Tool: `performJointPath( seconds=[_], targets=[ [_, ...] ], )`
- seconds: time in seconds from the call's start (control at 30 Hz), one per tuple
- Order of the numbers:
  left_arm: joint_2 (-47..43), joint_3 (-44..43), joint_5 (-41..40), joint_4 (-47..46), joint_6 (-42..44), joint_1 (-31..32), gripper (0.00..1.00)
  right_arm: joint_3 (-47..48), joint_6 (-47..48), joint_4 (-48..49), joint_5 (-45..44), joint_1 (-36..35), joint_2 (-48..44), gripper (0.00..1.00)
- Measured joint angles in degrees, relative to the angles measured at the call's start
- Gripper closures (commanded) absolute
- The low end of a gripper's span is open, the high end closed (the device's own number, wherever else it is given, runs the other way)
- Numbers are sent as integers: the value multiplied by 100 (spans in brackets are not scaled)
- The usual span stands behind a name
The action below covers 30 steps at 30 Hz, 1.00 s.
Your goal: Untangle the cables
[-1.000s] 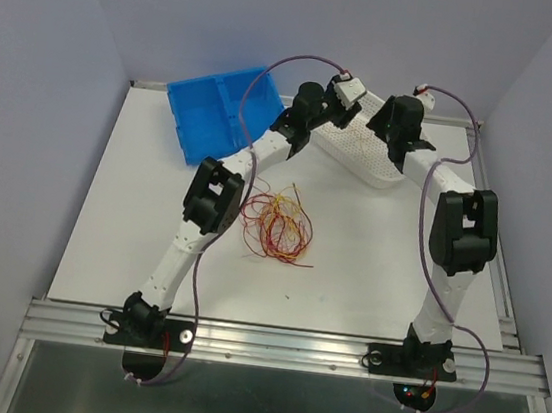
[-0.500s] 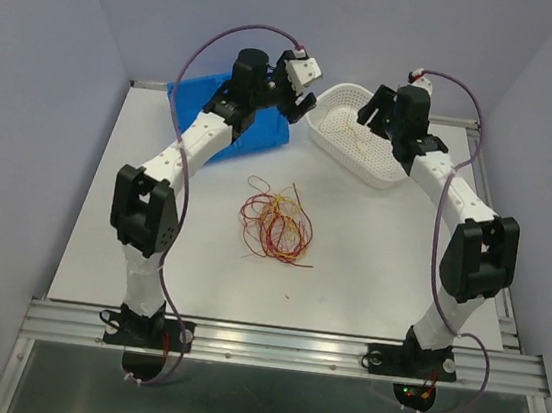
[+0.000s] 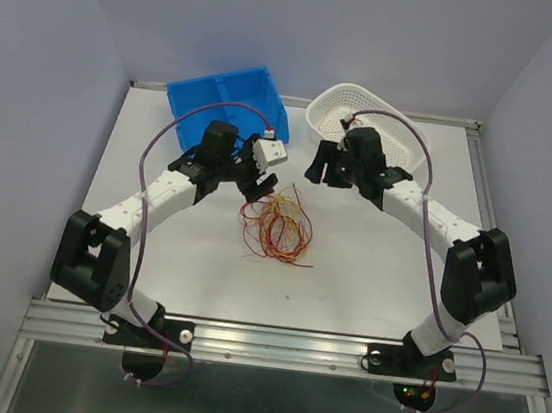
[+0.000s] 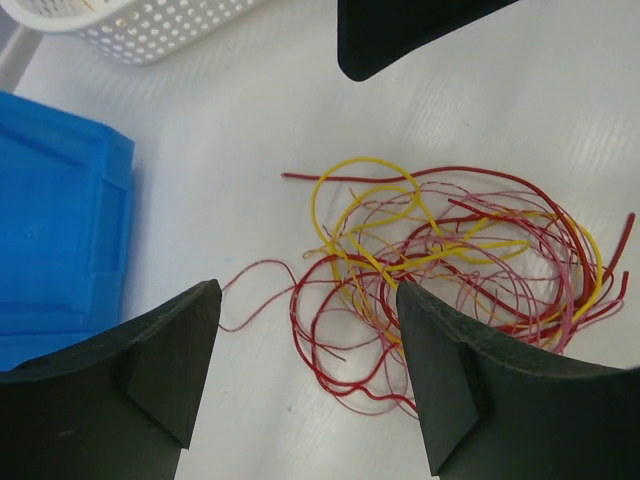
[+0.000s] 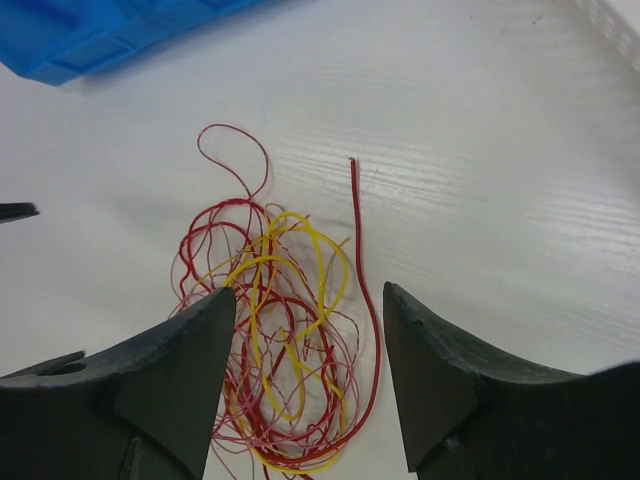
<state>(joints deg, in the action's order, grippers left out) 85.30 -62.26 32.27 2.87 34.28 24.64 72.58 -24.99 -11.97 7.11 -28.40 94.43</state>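
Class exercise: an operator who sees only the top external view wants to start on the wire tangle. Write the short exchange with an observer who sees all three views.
Operator: From above, the left arm's fingers show beside its wrist. Has it pinched a wire?
Observer: No. In the left wrist view the left gripper is open, with nothing between its fingers, over the tangle of red and yellow wires.
Operator: Is there a loose end I could start on?
Observer: Yes. The right wrist view shows one dark red wire running straight out of the tangle, its tip lying free on the table.
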Motion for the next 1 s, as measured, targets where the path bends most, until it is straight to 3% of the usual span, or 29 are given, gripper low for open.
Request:
performJointPath(
  seconds=[0.23, 0.5, 0.6, 0.67, 0.7, 0.9, 1.0],
  targets=[
    [-951, 844, -380, -616, -448, 0, 20, -9, 11, -39, -214, -289, 614, 40],
    [-745, 1025, -623, -1095, -590, 0, 23, -4, 9, -42, -197, -356, 1185, 43],
    [-584, 1025, -693, -1102, -605, 0, 23, -2, 4, -42, -199, -356, 1296, 61],
    [-544, 1025, -717, -1106, -608, 0, 23, 13, -24, -37, -175, -356, 1368, 95],
    [-535, 1025, -726, -1106, -610, 0, 23, 24, -22, -24, -146, -356, 1405, 100],
    [-511, 1025, -758, -1193, -612, 0, 23, 31, 39, -2, 133, -426, 1316, 99],
    [-511, 1025, -769, -1226, -625, 0, 23, -44, 131, -4, 302, -590, 702, 99]
  ],
)
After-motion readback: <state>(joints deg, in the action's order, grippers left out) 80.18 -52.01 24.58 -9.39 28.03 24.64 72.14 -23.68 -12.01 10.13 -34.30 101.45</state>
